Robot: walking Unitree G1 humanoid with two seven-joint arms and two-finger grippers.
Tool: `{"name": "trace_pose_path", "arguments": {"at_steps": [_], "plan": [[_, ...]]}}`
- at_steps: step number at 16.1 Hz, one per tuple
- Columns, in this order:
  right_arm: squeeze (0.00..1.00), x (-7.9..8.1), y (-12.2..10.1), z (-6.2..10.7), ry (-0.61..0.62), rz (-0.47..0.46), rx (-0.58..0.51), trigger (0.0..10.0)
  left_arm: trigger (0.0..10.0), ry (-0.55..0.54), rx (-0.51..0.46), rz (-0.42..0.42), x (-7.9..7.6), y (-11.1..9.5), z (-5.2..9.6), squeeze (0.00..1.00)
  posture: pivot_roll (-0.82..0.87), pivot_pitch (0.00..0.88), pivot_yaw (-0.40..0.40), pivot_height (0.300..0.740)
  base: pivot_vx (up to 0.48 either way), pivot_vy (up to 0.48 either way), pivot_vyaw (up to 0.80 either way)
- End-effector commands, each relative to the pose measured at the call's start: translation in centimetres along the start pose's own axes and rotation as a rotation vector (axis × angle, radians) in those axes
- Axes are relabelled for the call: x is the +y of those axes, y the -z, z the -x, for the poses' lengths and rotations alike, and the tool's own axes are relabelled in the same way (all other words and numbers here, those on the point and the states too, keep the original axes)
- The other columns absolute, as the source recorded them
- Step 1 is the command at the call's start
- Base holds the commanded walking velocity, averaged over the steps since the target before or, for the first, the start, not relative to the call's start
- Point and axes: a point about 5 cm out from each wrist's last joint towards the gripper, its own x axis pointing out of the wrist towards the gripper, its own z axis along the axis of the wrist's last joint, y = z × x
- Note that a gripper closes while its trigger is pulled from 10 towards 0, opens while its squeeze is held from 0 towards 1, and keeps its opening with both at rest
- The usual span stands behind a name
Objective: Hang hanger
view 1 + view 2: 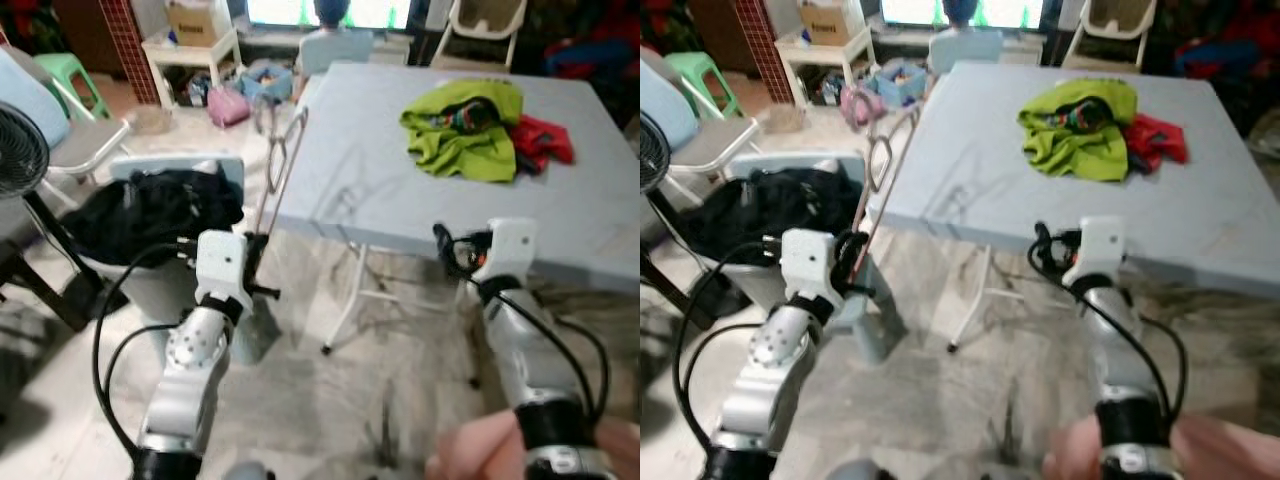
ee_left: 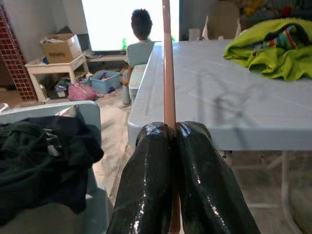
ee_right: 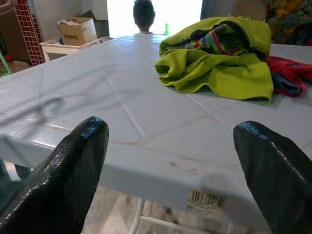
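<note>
Nearest the camera, a person's hand (image 1: 500,450) shows at the bottom edge by the right forearm; a sudden arm swing could bump it.

Left end effector (image 2: 171,134): fingers pressed fully together on the thin pinkish rod of the hanger (image 1: 283,160), pinching it low down. The hanger stands up & leans toward the worktop (image 1: 400,190) edge, w/ its hook end near that edge. Grip is narrow and at one end only, so the hanger can pivot or slip between the glossy fingers if the arm moves fast. The hook could also snag the worktop rim while the robot turns, twisting it out of the pinch.

Right end effector (image 3: 170,141): spread wide, holding nothing, just short of the worktop edge, which lies across its gap. A fwd step could drive it into the rim.

Left of the robot, a chair (image 1: 180,170) w/ a black garment (image 1: 150,210) piled on it sits close to the left arm; loose cloth and the arm's cable may catch.

Farther off, a green garment (image 1: 465,125) & a red cloth (image 1: 540,140) lie on the worktop. A person (image 1: 330,30) sits beyond the far end. No rail or hook for hanging is visible, so a blind search w/ the hanger raised risks hitting furniture.
</note>
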Motion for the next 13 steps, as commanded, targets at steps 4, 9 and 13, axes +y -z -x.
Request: {"name": "trace_pose_path", "arguments": {"at_steps": [4,9,13], "plan": [[0.0,0.25,-0.38,-0.34,-0.005,-0.008,-0.003,10.0,10.0,0.015,-0.006,0.002,-0.01,-0.48,-0.14,0.0,0.01,0.001,0.038,0.74,0.0,0.48,0.0],[0.0,0.19,-0.25,-0.26,-0.001,-0.012,0.003,10.0,10.0,0.027,-0.002,0.006,-0.07,-0.44,-0.08,0.0,0.01,0.005,0.039,0.74,0.0,0.48,0.0],[0.0,0.4,-0.22,-0.23,-0.001,-0.016,0.003,10.0,10.0,0.037,0.0,0.001,-0.08,-0.43,-0.04,0.0,0.01,0.005,0.039,0.74,0.0,0.48,0.0]]}}
